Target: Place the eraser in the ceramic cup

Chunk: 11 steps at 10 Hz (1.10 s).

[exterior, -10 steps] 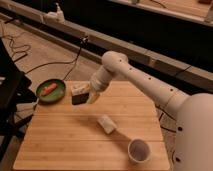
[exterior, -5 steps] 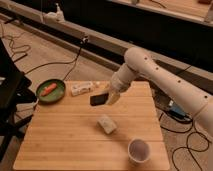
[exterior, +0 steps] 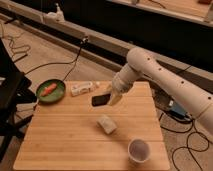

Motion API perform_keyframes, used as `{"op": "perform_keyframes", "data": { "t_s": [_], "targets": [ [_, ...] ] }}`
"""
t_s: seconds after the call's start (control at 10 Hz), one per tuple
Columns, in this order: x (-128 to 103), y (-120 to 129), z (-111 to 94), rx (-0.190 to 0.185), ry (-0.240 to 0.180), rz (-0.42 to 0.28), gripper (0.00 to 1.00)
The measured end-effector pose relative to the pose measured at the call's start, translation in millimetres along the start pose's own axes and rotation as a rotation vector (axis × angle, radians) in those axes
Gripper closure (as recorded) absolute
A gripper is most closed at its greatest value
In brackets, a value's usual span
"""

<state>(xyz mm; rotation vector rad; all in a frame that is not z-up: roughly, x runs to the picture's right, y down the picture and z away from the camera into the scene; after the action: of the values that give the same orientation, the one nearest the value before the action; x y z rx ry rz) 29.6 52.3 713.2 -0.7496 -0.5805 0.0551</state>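
Note:
The eraser (exterior: 101,100), a small flat black slab, is held in the air above the wooden table (exterior: 60,140), near its back middle. My gripper (exterior: 113,97) is shut on the eraser's right end, at the end of the white arm (exterior: 150,70) that reaches in from the right. The ceramic cup (exterior: 138,149), white inside and out, stands upright near the table's front right corner, well in front of and right of the gripper.
A pale beige block (exterior: 106,124) lies mid-table between the gripper and the cup. A white plastic item (exterior: 82,89) lies at the back edge. A green pan with an orange item (exterior: 50,91) sits at the back left. Cables run across the floor.
The gripper has raised the eraser, already held in the air over the table's back left near the pan, a little higher and carried it right to the back middle. The cup and the beige block have not moved.

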Motion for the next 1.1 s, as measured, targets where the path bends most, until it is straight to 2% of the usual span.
{"op": "perform_keyframes", "data": {
  "t_s": [0.2,0.3,0.7,0.9,1.1],
  "targets": [
    [2,2,-4,0.010,0.008,0.003,1.00],
    [5,11,-6,0.005,0.014,0.007,1.00],
    [11,71,-8,-0.042,-0.033,-0.012,1.00],
    [28,102,-12,-0.060,-0.038,-0.002,1.00],
    [50,127,-21,-0.056,-0.029,0.032,1.00]
  ]
}}
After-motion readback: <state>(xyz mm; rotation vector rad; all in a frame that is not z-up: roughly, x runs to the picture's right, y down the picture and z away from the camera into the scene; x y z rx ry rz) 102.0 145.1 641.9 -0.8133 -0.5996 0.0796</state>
